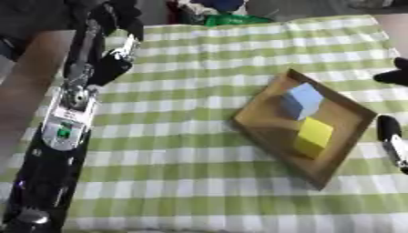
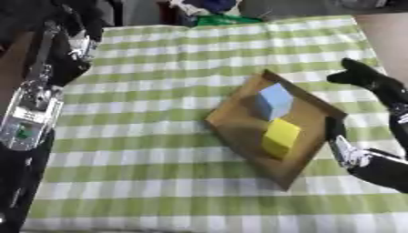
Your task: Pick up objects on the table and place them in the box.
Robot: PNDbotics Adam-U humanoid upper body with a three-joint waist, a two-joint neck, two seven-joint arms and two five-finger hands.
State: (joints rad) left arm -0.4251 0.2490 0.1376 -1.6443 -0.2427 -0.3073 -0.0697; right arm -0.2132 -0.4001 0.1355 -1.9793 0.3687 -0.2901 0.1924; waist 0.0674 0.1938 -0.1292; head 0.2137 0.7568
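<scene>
A shallow wooden box [image 2: 233, 124] lies askew on the green-checked cloth, right of centre. Inside it a light blue block [image 2: 275, 102] stands at the far end, with a yellow block [image 2: 280, 134] just in front of it, close together. My right hand [image 2: 379, 168] is open beside the box's right rim. The thumb is at that rim's corner, and the fingers are spread away toward the far side. It holds nothing. My left hand [image 1: 108, 66] is raised at the upper left, far from the box, and its grasp is unclear.
My left arm [image 1: 63, 127] runs along the whole left edge of the table. A green item [image 1: 231, 19] and dark clutter lie past the far edge. Checked cloth [image 1: 175, 164] stretches between the left arm and the box.
</scene>
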